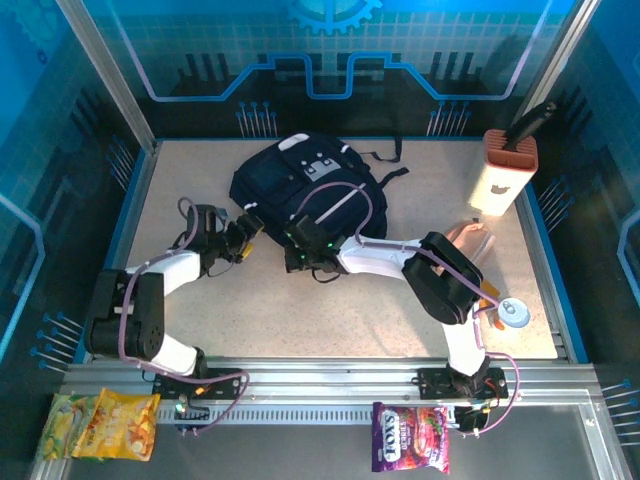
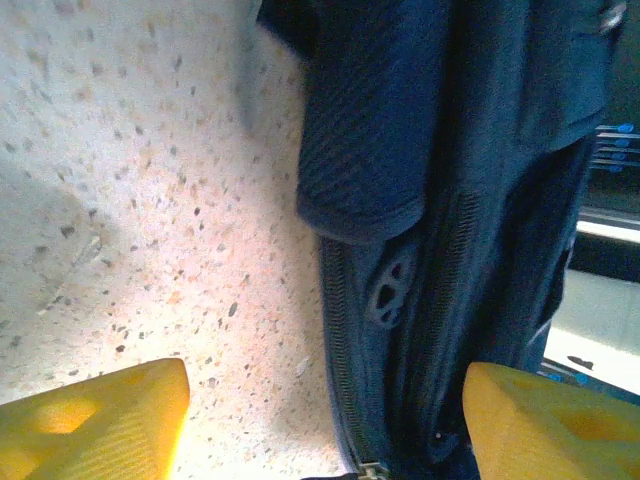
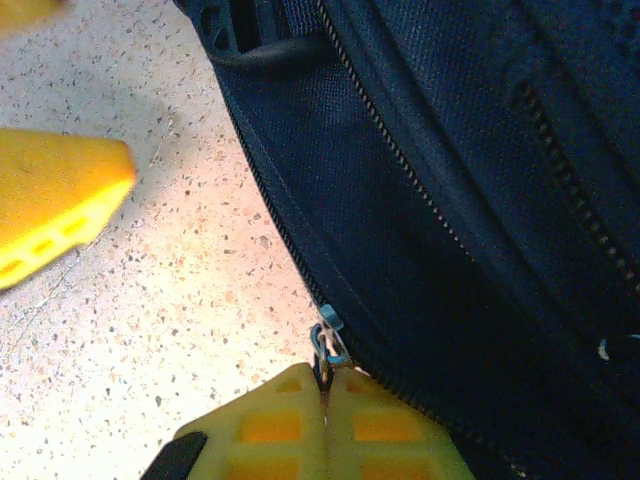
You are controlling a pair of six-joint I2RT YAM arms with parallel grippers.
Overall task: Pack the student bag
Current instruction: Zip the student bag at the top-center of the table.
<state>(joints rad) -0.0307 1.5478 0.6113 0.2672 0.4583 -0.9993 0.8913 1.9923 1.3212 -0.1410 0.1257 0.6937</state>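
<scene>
Top external: student bag (image 1: 300, 180) lies far-centre on the table (image 1: 330, 315), with bare tabletop open along the near side. At the bag's near edge the right gripper (image 3: 325, 385) pinches the zipper pull (image 3: 328, 342). Just beside it, the left gripper (image 2: 325, 415) stands wide, straddling the bag's zippered edge.

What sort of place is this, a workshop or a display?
Probably a robot test or demo booth: a left arm and right arm bolted to a metal rail, a speckled table fenced by aluminium posts and blue panels printed with a gear. The student bag looks like a practice prop.
</scene>
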